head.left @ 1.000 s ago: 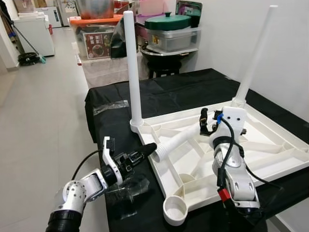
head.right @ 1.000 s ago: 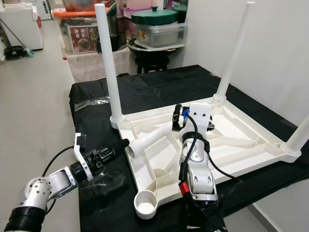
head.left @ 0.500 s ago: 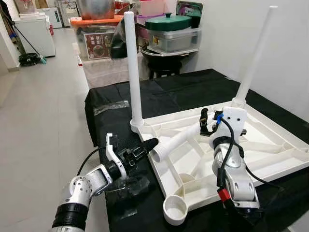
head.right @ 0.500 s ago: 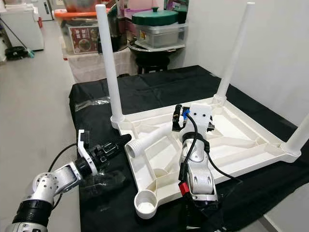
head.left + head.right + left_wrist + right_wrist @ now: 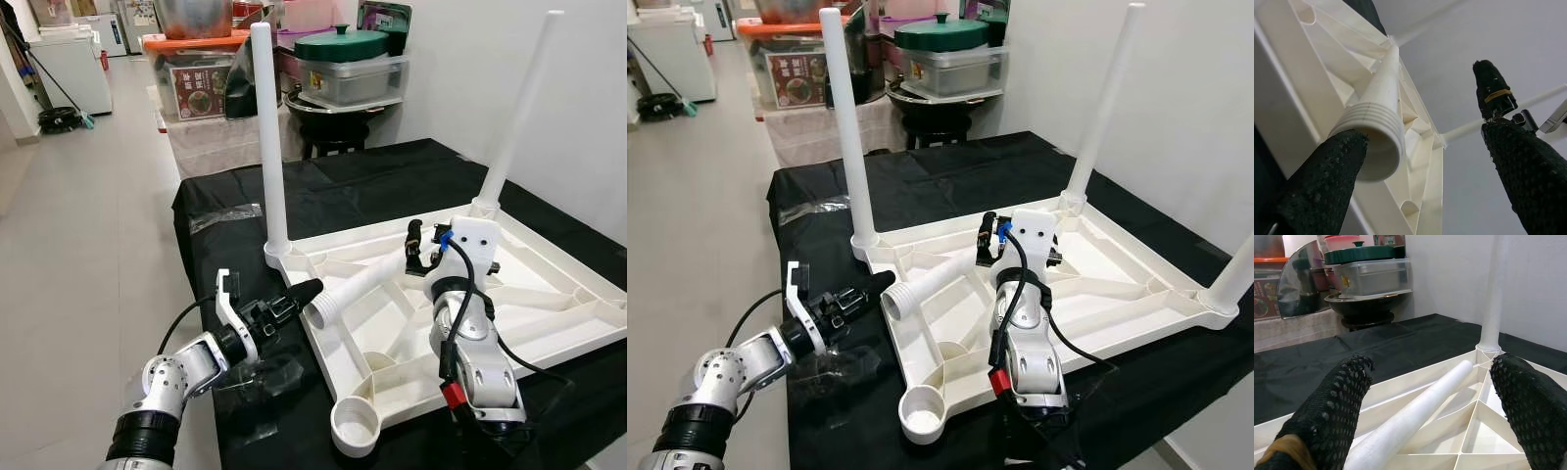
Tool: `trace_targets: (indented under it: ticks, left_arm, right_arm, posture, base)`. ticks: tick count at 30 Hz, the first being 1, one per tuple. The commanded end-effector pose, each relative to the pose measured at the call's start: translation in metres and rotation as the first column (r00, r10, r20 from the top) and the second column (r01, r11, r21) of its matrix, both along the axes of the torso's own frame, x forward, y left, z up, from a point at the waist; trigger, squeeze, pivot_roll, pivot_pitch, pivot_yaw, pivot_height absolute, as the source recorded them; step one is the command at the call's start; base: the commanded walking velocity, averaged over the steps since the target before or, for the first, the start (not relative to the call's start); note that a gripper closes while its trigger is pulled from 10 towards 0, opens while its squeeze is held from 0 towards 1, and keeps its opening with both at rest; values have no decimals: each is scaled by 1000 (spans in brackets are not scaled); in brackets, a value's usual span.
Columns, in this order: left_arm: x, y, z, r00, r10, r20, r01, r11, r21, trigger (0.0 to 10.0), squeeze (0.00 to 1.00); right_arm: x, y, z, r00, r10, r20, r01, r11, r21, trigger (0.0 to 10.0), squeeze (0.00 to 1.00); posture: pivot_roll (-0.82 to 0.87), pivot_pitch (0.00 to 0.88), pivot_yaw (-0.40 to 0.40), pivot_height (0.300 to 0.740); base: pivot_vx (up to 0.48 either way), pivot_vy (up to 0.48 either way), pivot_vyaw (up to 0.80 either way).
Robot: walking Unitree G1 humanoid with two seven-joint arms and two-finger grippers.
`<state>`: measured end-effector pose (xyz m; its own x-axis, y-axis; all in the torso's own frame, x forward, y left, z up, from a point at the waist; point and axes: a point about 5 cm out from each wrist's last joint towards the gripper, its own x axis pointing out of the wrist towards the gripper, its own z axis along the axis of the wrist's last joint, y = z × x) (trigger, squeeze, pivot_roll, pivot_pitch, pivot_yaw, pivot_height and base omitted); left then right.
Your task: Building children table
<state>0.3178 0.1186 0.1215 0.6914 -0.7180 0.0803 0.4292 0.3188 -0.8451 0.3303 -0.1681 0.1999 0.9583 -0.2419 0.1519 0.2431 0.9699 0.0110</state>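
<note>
**On the black-draped table: an upside-down children's table with one leg loose**

On the black cloth (image 5: 372, 186) lies a white plastic tabletop (image 5: 549, 304), turned underside up so its ribs show. Three white legs stand upright in its corner sockets; the nearest one (image 5: 268, 137) rises at the tabletop's near right corner. The near left corner socket (image 5: 355, 425) is an open round cup. A fourth, loose leg (image 5: 358, 286) lies slanted across the ribs, its threaded wide end sticking out past the tabletop's left edge.

The left gripper (image 5: 294, 299) sits just beside that threaded end, fingers spread apart with the end between them, not clamped. The right gripper (image 5: 419, 250) hovers over the middle of the tabletop above the leg's narrow end, fingers apart and holding nothing. Crumpled clear plastic (image 5: 265, 377) lies on the cloth left of the tabletop. Beyond the tabletop, storage bins (image 5: 353, 73) are stacked.
</note>
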Motion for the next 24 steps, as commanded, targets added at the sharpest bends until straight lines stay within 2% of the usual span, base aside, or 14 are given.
trace_targets:
  ticks: [1, 4, 11, 17, 24]
  left_arm:
    - [-2, 6, -1, 1000, 4, -4, -4, 1000, 20, 10000, 0]
    - [-2, 8, -3, 1000, 4, -6, -4, 1000, 27, 10000, 0]
    - [3, -3, -1, 999, -32, -3, 32, 999, 33, 10000, 0]
    - [6, -23, 1, 994, -112, -2, 112, 993, 42, 10000, 0]
    - [7, -26, 1, 992, -126, -3, 126, 991, 48, 10000, 0]
  right_arm:
    - [1, 2, 0, 1000, 2, 10, -2, 1000, -1, 10000, 0]
    - [1, 3, 0, 1000, 3, 10, -3, 1000, 1, 10000, 0]
    - [1, 3, 1, 1000, 0, 15, 0, 1000, 1, 10000, 0]
    - [-2, 1, 1, 1000, -17, 18, 17, 1000, 3, 10000, 0]
    - [-3, -2, 1, 999, -28, 19, 28, 1000, 3, 10000, 0]
  posture:
    - [16, 0, 26, 740]
    - [13, 0, 27, 740]
    - [1, 0, 35, 740]
    - [-23, 0, 58, 740]
    - [-25, 0, 63, 740]
  base:
    - [0, 0, 0]
    - [0, 0, 0]
    - [0, 0, 0]
    - [0, 0, 0]
    - [0, 0, 0]
